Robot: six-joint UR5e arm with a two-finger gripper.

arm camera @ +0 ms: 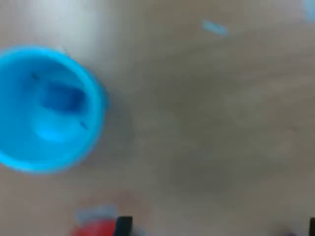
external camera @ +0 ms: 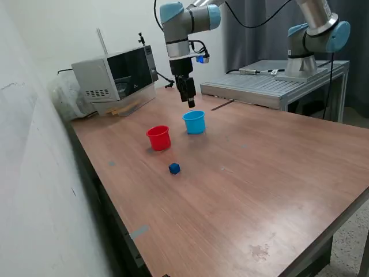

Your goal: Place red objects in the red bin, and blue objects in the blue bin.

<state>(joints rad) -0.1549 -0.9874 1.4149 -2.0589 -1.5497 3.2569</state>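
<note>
My empty gripper is near the blue bin (external camera: pixel 194 122), where one dark cube (arm camera: pixel 61 97) already lies, while another blue cube (external camera: pixel 174 168) waits on the surface (external camera: pixel 259 184) near the red bin (external camera: pixel 158 138).

My wrist view is blurred throughout. The blue cup (arm camera: pixel 47 110) is cut off at 1 edge, with a dark blue shape (arm camera: pixel 61 97) inside too smeared to name. The red cup (arm camera: pixel 96 227) barely shows. My fingertips (arm camera: pixel 124 225) are cropped.

Wooden table (external camera: pixel 259 173): two cups (external camera: pixel 158 138), blue cube (external camera: pixel 174 168).
</note>
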